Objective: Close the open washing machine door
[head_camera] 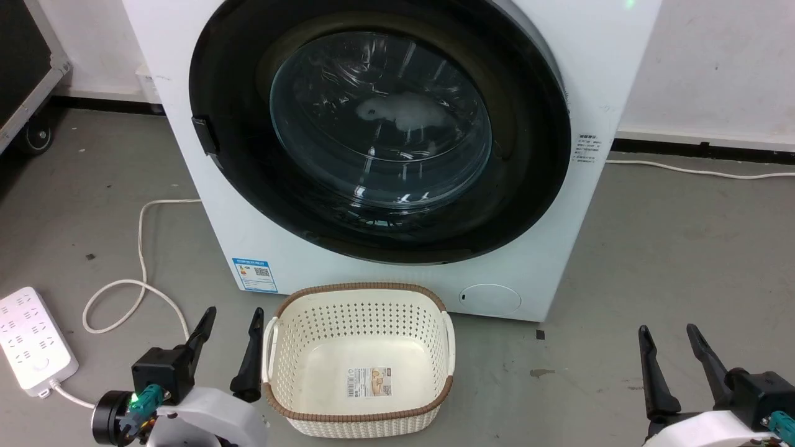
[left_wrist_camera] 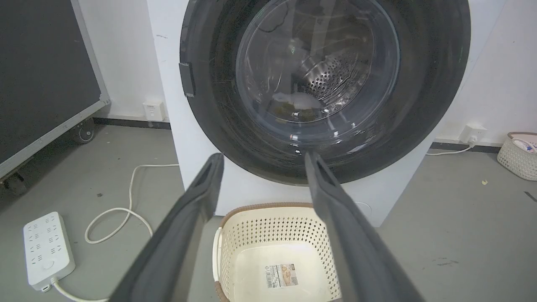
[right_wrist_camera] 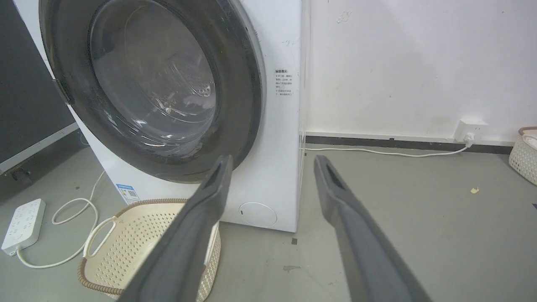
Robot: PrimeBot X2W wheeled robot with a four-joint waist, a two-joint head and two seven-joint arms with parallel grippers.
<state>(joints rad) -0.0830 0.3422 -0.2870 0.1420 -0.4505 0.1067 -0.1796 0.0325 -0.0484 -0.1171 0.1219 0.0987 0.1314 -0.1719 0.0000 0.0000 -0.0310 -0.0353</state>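
Observation:
The washing machine [head_camera: 540,273] is a white box at the top middle of the head view. Its round washing machine door [head_camera: 534,155] has a glossy black rim and stands slightly open, with something pale visible through its glass. Both grippers are low and well short of the machine. My left gripper [head_camera: 235,311] stands open at the lower left with nothing between its fingers. My right gripper [head_camera: 667,329] is open and holds nothing at the lower right. In the wrist views the door [left_wrist_camera: 419,105] [right_wrist_camera: 239,84] shows beyond the spread fingers of the left gripper [left_wrist_camera: 263,156] and the right gripper [right_wrist_camera: 273,158].
A cream perforated basket [head_camera: 360,287] stands on the floor in front of the machine, between my grippers. A white power strip [head_camera: 31,338] and its looped cable [head_camera: 143,248] lie at the left. A black wheeled case [head_camera: 25,56] is far left. Another basket [left_wrist_camera: 518,155] sits by the right wall.

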